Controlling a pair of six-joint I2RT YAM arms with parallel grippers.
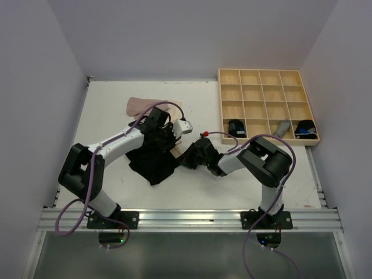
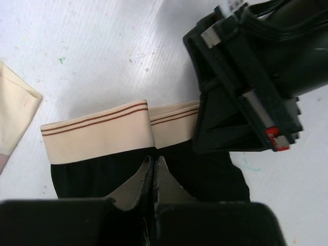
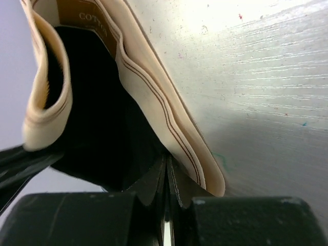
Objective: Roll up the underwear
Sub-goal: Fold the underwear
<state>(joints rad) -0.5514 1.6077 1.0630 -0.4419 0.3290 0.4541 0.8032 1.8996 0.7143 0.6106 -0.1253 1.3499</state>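
Right wrist shows "COTTO" label (image 3: 92, 18); left end effector (image 2: 154, 165) and right end effector (image 3: 166, 165) pinch black underwear (image 3: 97, 118).

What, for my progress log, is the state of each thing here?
Black underwear: partly folded, beige waistband showing.
Left gripper: shut on the black cloth.
Right gripper: shut at the waistband.
Pale underwear: lying loose, unrolled.
Tray: three near-row compartments filled.
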